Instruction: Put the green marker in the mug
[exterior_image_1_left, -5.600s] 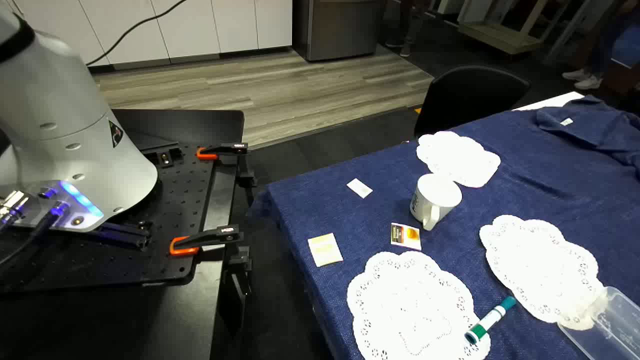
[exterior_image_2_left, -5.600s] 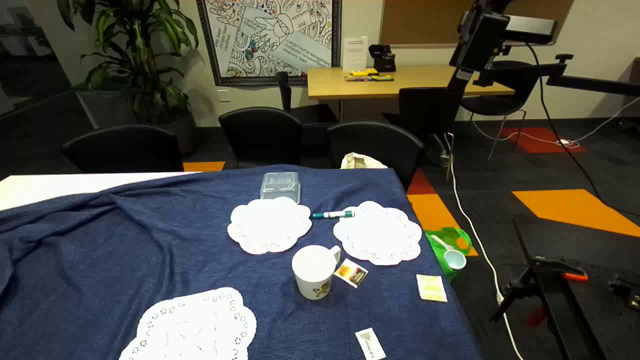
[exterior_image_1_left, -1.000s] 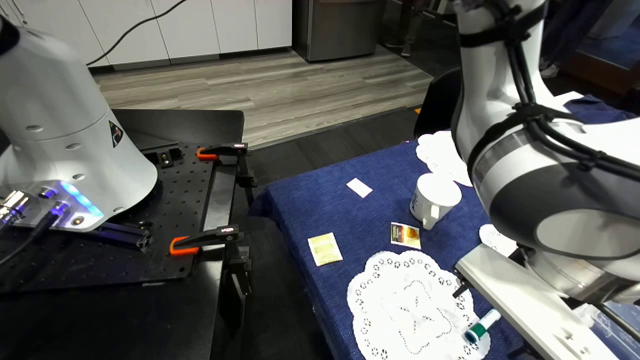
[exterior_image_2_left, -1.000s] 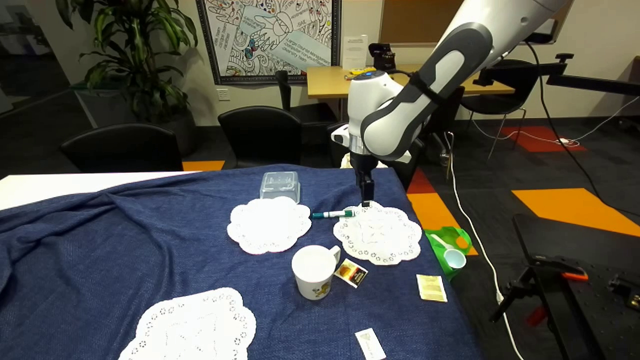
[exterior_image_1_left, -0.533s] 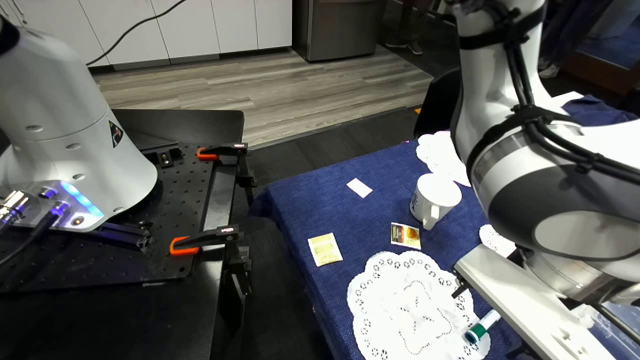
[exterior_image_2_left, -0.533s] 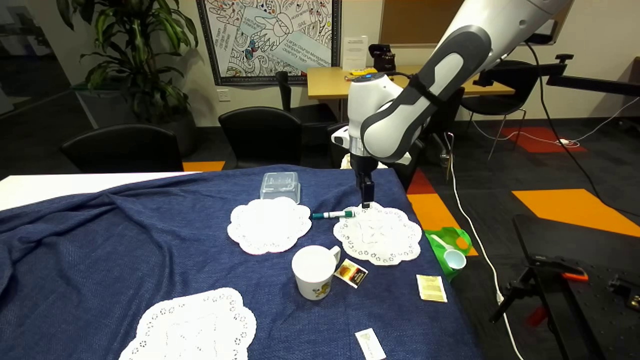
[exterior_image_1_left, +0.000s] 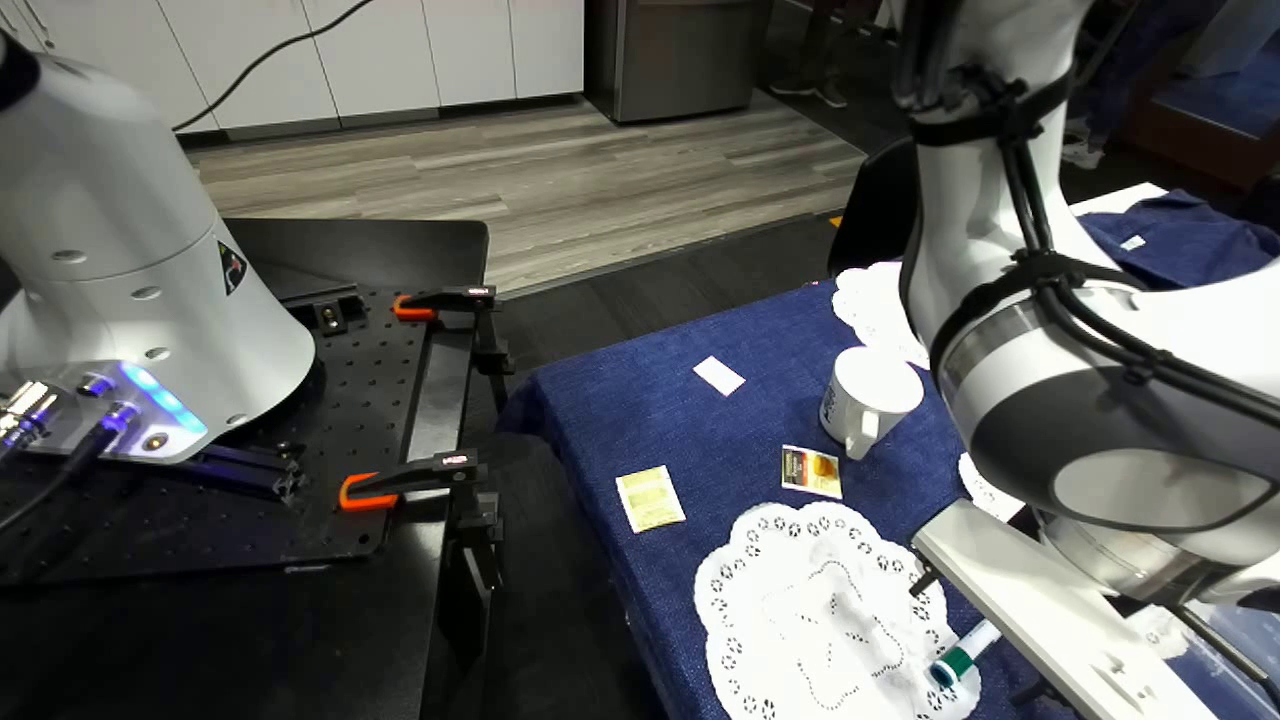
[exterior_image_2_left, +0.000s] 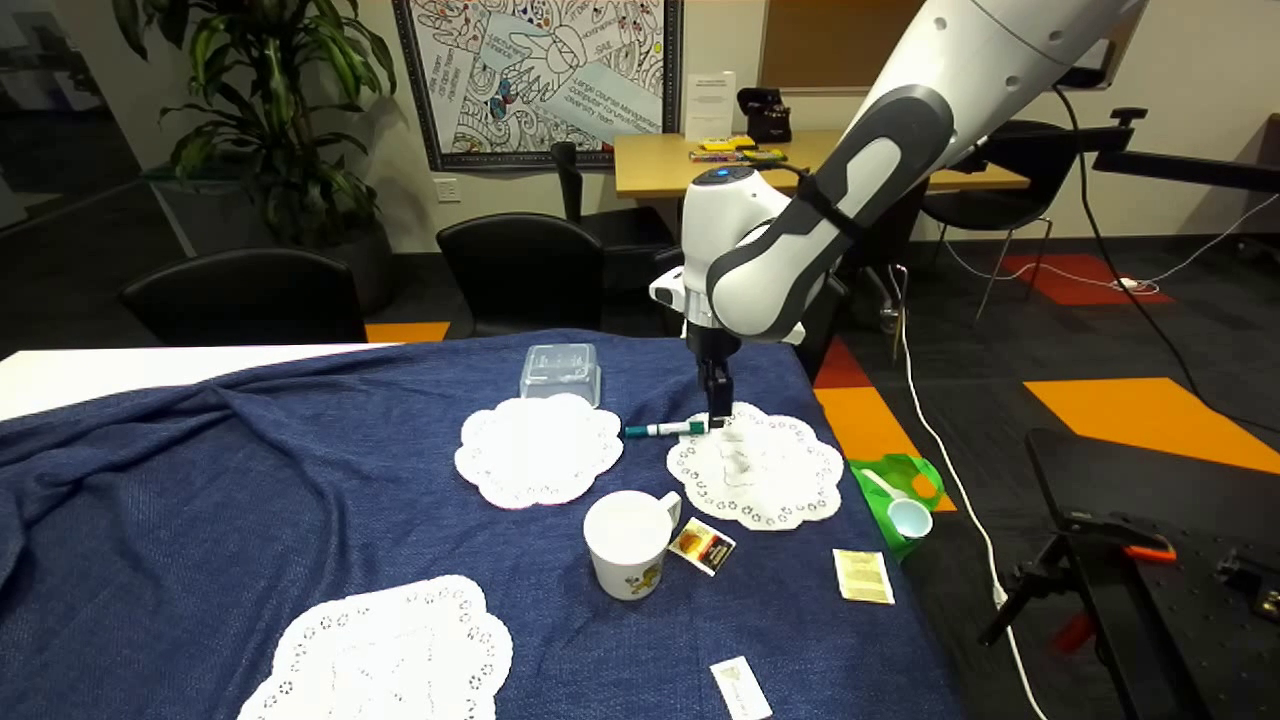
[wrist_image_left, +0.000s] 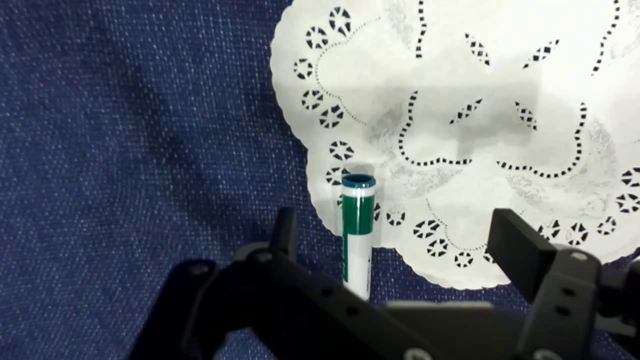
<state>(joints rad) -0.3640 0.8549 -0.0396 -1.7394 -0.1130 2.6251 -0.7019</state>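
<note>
1. Fingers (wrist_image_left: 520, 245) of the robot's gripper (wrist_image_left: 394, 225) stand spread wide above a blue tablecloth (wrist_image_left: 100, 100), gripping nothing.
2. Between them, as the wrist view shows it, lies the green marker (wrist_image_left: 358, 231), nearer one fingertip than the other, its green end on a lace doily (wrist_image_left: 450, 195) and its white barrel mostly over the cloth.
3. Over the past half second the gripper has shifted toward the marker and, it seems, lower, while marker and mug have stayed put; the approach now looks like lining up for a grasp, with the pick not yet made.
4. Well apart from the fingers, on the near side of them in an exterior view, the white mug (exterior_image_2_left: 628, 550) stands upright.
5. Reaching down from above, the arm (exterior_image_2_left: 830, 220) bends at the wrist so that the gripper points down beside the marker's green end; whether a fingertip touches down cannot be told.
6. One finger may meet the marker first and roll it; centring before closing seems wise.
</note>
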